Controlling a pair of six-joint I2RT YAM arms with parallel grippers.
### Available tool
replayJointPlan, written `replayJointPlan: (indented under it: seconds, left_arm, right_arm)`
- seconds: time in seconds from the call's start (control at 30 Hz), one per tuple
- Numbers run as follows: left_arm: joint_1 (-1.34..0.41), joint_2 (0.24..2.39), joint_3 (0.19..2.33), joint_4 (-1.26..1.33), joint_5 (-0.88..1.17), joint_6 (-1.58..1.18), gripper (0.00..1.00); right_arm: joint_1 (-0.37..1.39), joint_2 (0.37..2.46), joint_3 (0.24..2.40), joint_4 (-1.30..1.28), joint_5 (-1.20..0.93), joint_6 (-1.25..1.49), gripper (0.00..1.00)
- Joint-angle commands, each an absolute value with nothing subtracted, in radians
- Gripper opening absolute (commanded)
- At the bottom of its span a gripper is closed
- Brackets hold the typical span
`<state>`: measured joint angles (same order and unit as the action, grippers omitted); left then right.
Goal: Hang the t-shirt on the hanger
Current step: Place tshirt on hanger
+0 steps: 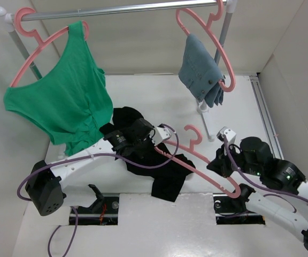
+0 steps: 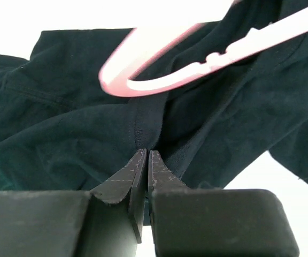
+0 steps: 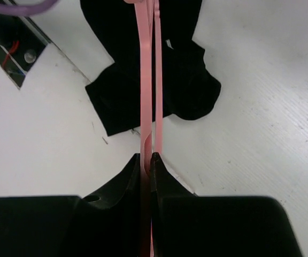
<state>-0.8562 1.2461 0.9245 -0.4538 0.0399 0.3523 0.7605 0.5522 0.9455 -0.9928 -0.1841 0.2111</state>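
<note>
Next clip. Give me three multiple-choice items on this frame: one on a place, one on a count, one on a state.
1. Where does the black t-shirt lie?
A. on the table
B. on a shelf
C. in a box

2. How many pink hangers show?
A. one
B. two
C. three

3. The right gripper is:
A. open and empty
B. shut on a hanger
C. shut on a sock

Key:
1 A: it lies crumpled on the white tabletop.
2 C: two hang on the rail, and one is in the right gripper.
3 B: it clamps the hanger's thin bars.
</note>
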Motion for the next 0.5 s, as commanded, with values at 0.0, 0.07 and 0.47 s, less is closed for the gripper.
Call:
replayJointPlan:
  seconds: [0.0,0.07,0.47]
  left_arm:
    - [-0.856,1.233,0.959,-0.448,0.077,0.311,0.0]
    - [-0.836,1.233,0.959,-0.448,0.086,0.299,0.0]
    - [-0.766,1.316,1.064,-0.396,0.023,0.265,0.0]
  right_arm:
    - [0.764,0.535,0.879,-0.825,-0.253,0.199,0.0]
    - [0.764,0.535,0.856,-0.805,-0.276,0.212,0.0]
    - [0.764,0.413,0.813,-0.834,-0.388,0.319,0.0]
